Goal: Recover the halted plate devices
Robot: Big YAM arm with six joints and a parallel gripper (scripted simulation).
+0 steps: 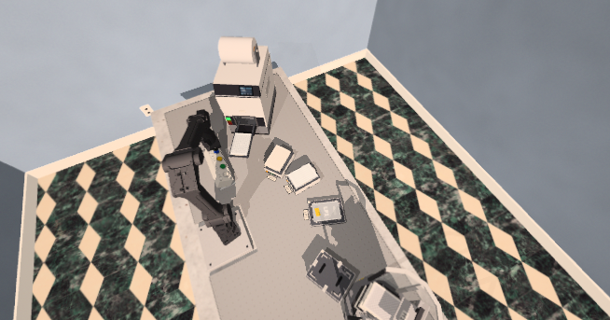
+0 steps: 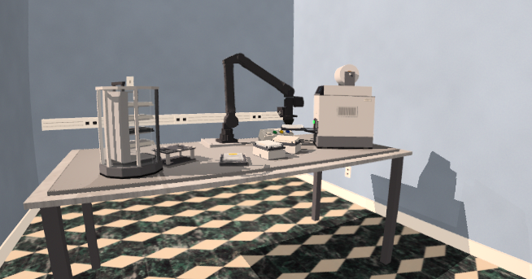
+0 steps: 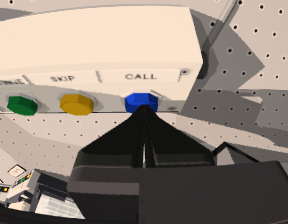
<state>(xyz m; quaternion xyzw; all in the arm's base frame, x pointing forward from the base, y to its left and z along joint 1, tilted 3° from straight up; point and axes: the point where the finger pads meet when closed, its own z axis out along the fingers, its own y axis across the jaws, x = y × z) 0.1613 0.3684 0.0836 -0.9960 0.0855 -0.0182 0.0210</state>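
In the wrist view my gripper (image 3: 144, 112) is shut and empty, and its joined fingertips touch the front of the blue CALL key (image 3: 142, 100) on the operator panel PANEL (image 3: 95, 50). The yellow SKIP key (image 3: 76, 103) and the green CONTINUE key (image 3: 22, 104) lie to its left. The white key is out of that view. In the exterior view the gripper (image 2: 287, 123) points down over the panel (image 2: 273, 133), just left of the sealer SEAL (image 2: 343, 117). In the top view the arm (image 1: 196, 163) covers part of the panel (image 1: 223, 170).
A white plate (image 1: 241, 145) lies on SEAL's tray. Two shakers (image 1: 278, 159) (image 1: 302, 176) each carry a pale plate. A dark-framed station (image 1: 326, 211) holds a grey piece with an orange label. The dark nest (image 1: 332, 274) stands in front of the hotel H1 (image 2: 127, 132).
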